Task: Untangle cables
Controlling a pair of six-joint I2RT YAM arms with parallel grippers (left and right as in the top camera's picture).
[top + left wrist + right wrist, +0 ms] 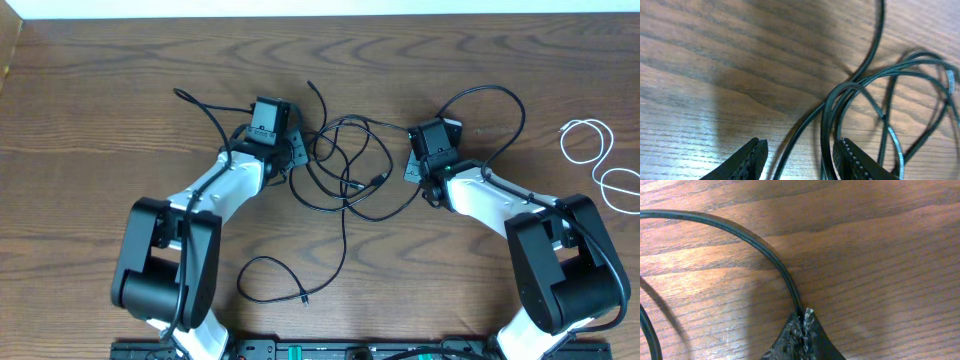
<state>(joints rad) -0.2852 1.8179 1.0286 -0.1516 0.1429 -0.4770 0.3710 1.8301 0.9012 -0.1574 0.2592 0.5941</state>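
Several black cables lie tangled in loops at the table's middle. One strand trails down to a plug near the front. My left gripper is at the tangle's left edge. In the left wrist view its jaws are open, with two black strands running between the fingers. My right gripper is at the tangle's right edge. In the right wrist view it is shut on a black cable that curves away to the left. A white cable lies coiled at the far right, apart from the tangle.
A black loop arcs behind the right gripper. A thin black wire runs along the left arm. The wooden table ends at a light strip along the back.
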